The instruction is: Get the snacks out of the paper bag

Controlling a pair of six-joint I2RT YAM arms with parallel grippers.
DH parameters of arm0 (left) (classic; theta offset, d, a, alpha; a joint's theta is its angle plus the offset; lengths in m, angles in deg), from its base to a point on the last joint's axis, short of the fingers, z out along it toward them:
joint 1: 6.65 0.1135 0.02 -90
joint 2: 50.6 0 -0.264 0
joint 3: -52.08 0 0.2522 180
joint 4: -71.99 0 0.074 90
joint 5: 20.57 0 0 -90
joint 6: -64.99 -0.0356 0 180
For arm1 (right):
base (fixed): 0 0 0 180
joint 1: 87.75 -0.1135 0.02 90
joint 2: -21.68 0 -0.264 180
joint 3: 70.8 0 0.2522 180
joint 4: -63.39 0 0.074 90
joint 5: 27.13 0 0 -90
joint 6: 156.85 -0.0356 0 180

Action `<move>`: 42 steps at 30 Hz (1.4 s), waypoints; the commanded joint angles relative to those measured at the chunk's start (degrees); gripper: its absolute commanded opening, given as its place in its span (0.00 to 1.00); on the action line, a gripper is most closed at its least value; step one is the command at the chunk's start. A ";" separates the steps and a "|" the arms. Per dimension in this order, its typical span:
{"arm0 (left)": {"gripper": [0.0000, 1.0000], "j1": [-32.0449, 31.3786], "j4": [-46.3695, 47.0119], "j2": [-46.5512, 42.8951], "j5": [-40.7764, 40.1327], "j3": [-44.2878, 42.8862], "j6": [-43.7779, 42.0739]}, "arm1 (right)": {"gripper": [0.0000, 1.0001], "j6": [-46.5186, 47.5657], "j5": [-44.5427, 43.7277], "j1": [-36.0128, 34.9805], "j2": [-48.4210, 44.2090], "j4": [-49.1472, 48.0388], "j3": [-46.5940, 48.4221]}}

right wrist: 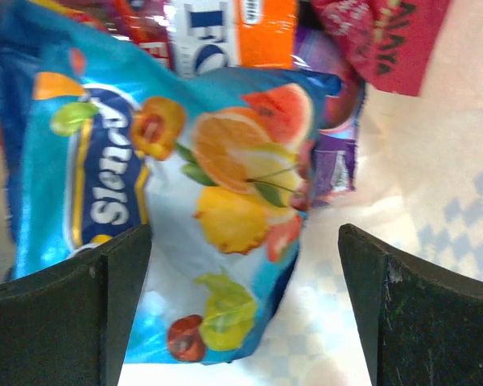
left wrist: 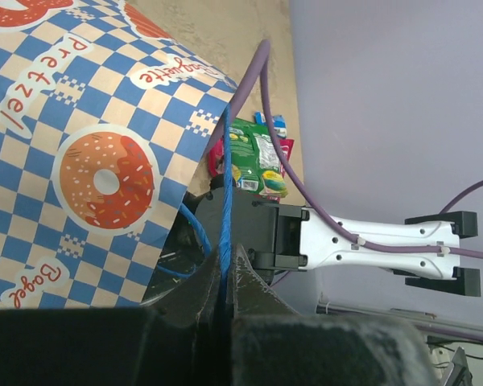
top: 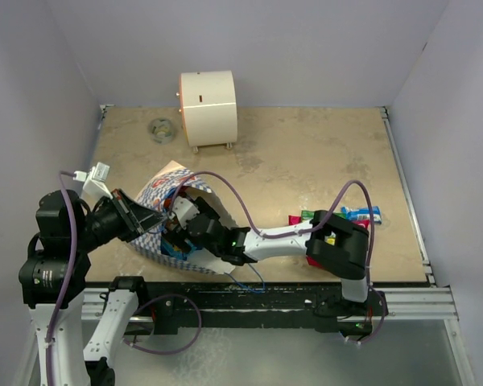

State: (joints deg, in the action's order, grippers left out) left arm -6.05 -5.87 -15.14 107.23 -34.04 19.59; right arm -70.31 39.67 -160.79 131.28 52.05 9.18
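The blue-and-white checkered paper bag (top: 159,190) lies tilted at the near left, its mouth toward the right arm. My left gripper (top: 147,219) is shut on the bag's blue cord handle (left wrist: 224,193), which runs between its jaws in the left wrist view (left wrist: 223,277). My right gripper (top: 183,212) is inside the bag, open (right wrist: 245,305). A blue fruit-print packet (right wrist: 185,201) lies between its fingers, not gripped. Orange (right wrist: 253,24), red (right wrist: 378,40) and purple (right wrist: 336,161) packets lie behind it on the white inside (right wrist: 427,209).
Red and green packets (top: 299,218) and a blue packet (top: 361,214) lie on the table to the right. The green one also shows in the left wrist view (left wrist: 256,161). A cream cylindrical box (top: 208,108) and a small round object (top: 161,129) stand at the back.
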 commanded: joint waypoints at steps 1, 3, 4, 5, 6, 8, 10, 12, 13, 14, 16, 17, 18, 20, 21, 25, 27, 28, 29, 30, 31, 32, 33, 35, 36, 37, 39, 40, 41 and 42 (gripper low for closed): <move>0.00 -0.16 -2.01 -0.69 -3.26 0.50 0.14 | 1.00 -1.46 -10.87 1.66 -2.72 2.82 1.43; 0.00 -0.16 -2.73 -0.88 -4.15 0.78 -0.04 | 1.00 -2.37 -11.58 2.49 -4.33 2.56 0.27; 0.00 -0.23 -2.97 -0.99 -4.44 0.89 -0.22 | 1.00 -2.88 -11.48 2.90 -5.15 2.44 -0.30; 0.00 -0.18 -3.04 -0.92 -4.43 0.98 -0.51 | 1.00 -3.35 -11.27 3.20 -5.74 2.41 -0.86; 0.00 -0.18 -3.12 -0.87 -4.32 0.99 -0.79 | 1.00 -3.54 -10.87 3.33 -6.21 2.13 -1.29; 0.00 -0.14 -3.28 -0.87 -4.32 0.93 -1.23 | 1.00 -2.71 -8.96 3.33 -6.91 0.07 -2.56; 0.00 -0.18 -3.22 -0.85 -4.20 0.75 -1.57 | 0.99 1.00 -3.56 2.85 -8.34 -6.57 -5.32; 0.00 -0.21 -2.89 -0.88 -3.89 0.70 -1.77 | 0.99 0.43 2.88 2.64 -9.40 -9.88 -7.39; 0.00 -0.15 -2.67 -0.89 -3.71 0.72 -1.84 | 0.99 0.21 6.28 2.57 -9.49 -11.23 -7.74; 0.00 -0.23 -2.54 -0.90 -3.50 0.77 -1.88 | 0.99 -0.07 9.62 2.60 -9.19 -11.58 -7.68; 0.00 -0.17 -2.16 -0.85 -3.17 0.65 -1.88 | 1.00 -1.40 13.44 2.61 -8.10 -10.96 -6.87; 0.00 -0.16 -2.03 -0.84 -2.99 0.64 -1.88 | 1.00 -1.79 14.76 2.61 -7.56 -10.82 -6.71; 0.00 -0.16 -1.94 -0.83 -2.82 0.59 -1.88 | 1.00 -1.91 15.97 2.63 -7.03 -10.45 -6.41; 0.00 -0.17 -1.99 -0.82 -2.62 0.44 -2.03 | 0.99 -1.96 16.14 2.59 -5.87 -7.98 -4.98; 0.00 -0.19 -1.93 -0.92 -2.58 0.38 -1.98 | 0.99 -1.71 15.44 2.59 -5.47 -7.39 -4.55; 0.00 -0.16 -1.93 -1.42 -2.16 0.91 -1.89 | 1.00 -0.06 11.58 2.55 -3.92 -4.39 -0.60; 0.00 -0.22 -1.63 -1.61 -1.85 1.22 -1.82 | 0.99 -0.37 10.70 2.45 -2.81 -4.10 1.96; 0.00 -0.19 -1.48 -1.74 -1.78 1.33 -1.74 | 0.99 -1.26 9.49 2.38 -2.50 -4.88 2.82; 0.00 -0.17 -1.36 -1.79 -1.75 1.34 -1.64 | 1.00 -2.81 8.09 2.23 -2.31 -6.47 3.23; 0.00 -0.22 -1.33 -1.87 -1.69 1.34 -1.56 | 1.00 -4.52 7.59 2.20 -2.17 -8.69 3.19; 0.00 -0.23 -1.25 -1.94 -1.60 1.34 -1.41 | 1.00 -6.10 7.18 2.20 -1.82 -11.39 2.95; 0.00 -0.18 -1.09 -2.03 -1.50 1.39 -1.27 | 1.00 -7.23 6.61 2.18 -1.13 -13.36 3.03; 0.00 -0.19 -0.73 -2.06 -1.31 1.39 -1.06 | 1.00 -8.22 5.78 2.15 -0.03 -14.54 3.68; 0.00 -0.23 -0.70 -1.80 -0.73 0.99 -1.20 | 1.00 -9.30 2.70 2.19 2.91 -14.34 7.04; 0.00 -0.19 -1.02 -1.74 -0.70 0.66 -1.45 | 1.00 -9.71 1.04 2.19 4.42 -13.58 8.75; 0.00 -0.17 -1.09 -1.72 -0.64 0.38 -1.52 | 1.00 -9.75 0.27 2.18 5.94 -12.74 10.12; 0.00 -0.21 -0.96 -1.67 -0.22 0.02 -1.53 | 1.00 -9.88 -0.37 2.24 8.54 -10.68 12.49; 0.00 -0.17 -1.02 -1.56 -0.19 -0.15 -1.53 | 1.00 -9.98 -1.28 2.23 9.72 -9.77 13.44; 0.00 -0.16 -1.05 -1.46 -0.12 -0.39 -1.53 | 1.00 -10.16 -2.49 2.28 10.75 -9.12 14.32; 0.00 -0.19 -1.11 -1.37 -0.03 -0.56 -1.49 | 1.00 -10.52 -3.72 2.35 11.69 -8.45 14.82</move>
State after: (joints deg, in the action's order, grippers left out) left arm -6.03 -8.03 -16.61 104.54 -33.01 18.72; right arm -78.42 42.27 -158.60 140.11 41.93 20.08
